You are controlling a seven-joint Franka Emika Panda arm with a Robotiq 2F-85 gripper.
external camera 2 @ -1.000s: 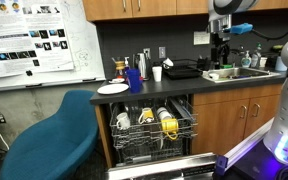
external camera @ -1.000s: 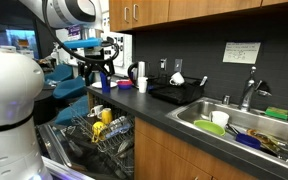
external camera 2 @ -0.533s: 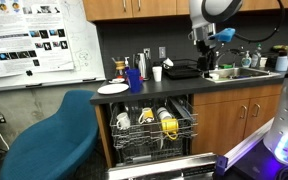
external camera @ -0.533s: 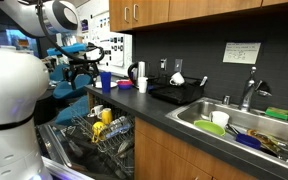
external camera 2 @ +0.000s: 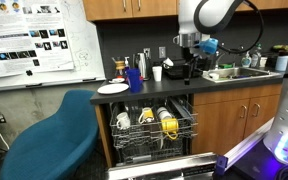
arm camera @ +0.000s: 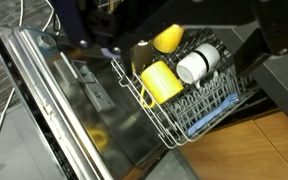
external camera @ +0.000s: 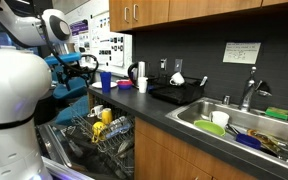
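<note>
Gripper point(external camera 2: 189, 64) hangs off the counter's point(external camera: 149, 108) front edge, above the pulled-out dishwasher rack point(arm camera: 174, 135). Its fingers are apart. Rack holds yellow cups point(arm camera: 161, 80) and a white cup point(arm camera: 198, 63). Dishes point(external camera: 216, 126) lie in the sink point(external camera: 196, 110). Loading judged partway.

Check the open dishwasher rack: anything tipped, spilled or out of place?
Nothing clearly wrong. The yellow cups and white cup lie on their sides in the rack. The faint yellow patch on the open door looks like a reflection, not a spill.
</note>
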